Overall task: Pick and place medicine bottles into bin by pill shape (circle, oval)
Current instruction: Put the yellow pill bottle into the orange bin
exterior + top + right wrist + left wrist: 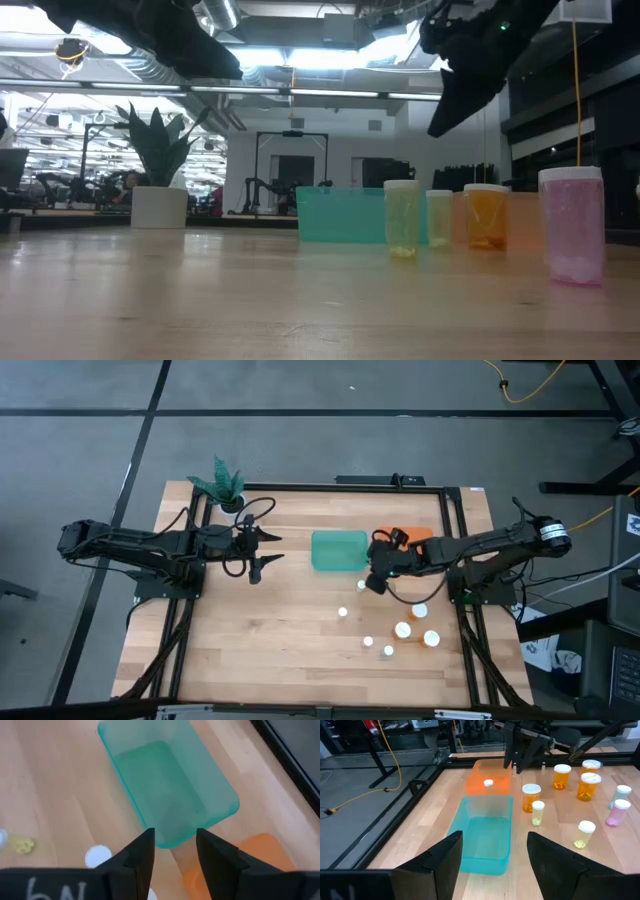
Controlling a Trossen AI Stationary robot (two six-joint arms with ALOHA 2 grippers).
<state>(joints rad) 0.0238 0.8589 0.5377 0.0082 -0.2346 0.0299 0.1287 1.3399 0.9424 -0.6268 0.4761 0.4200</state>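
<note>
Several amber and pale medicine bottles with white caps stand upright on the table's near right part, such as one bottle point(403, 630) and another point(531, 797). One white-capped bottle point(488, 783) sits inside the orange bin point(487, 784). My right gripper point(174, 847) is open and empty. It hovers above the table by the teal bin's point(338, 550) right near corner, next to the orange bin point(250, 857). My left gripper point(495, 855) is open and empty, above the table left of the teal bin point(487, 837).
A white pot with a green plant point(226, 488) stands at the far left corner. The two bins lie side by side at the table's middle far part. Bare wood shows on the near left point(260, 650). A black frame runs along the table's edges point(455, 540).
</note>
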